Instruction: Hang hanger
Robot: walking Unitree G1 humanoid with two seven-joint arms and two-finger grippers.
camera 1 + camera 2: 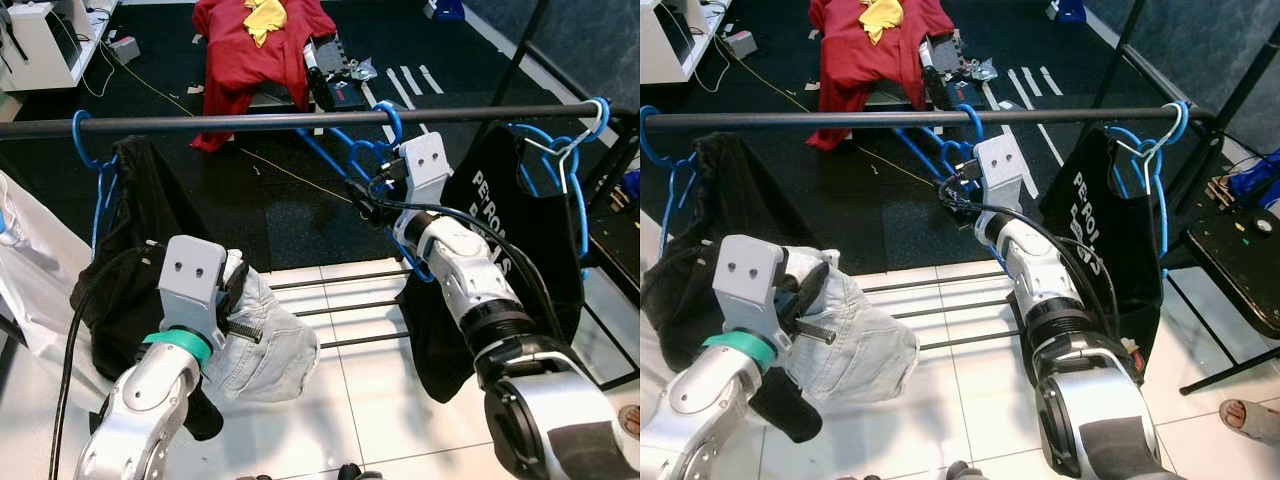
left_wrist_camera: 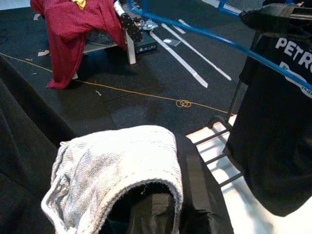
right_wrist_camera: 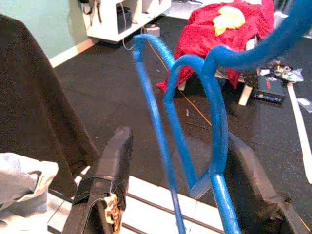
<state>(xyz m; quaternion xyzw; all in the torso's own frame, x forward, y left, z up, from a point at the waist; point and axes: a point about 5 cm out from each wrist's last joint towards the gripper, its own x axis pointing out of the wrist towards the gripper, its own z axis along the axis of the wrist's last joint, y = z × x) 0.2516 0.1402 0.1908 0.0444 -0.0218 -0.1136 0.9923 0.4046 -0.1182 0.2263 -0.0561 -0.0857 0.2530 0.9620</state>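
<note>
Carefully now: right end effector, fingers spread around the blue hanger, should leave its hook on the rail and back away; left end effector grips grey cloth.

Pale denim garment draped over black fingers, black shirt beside
</note>
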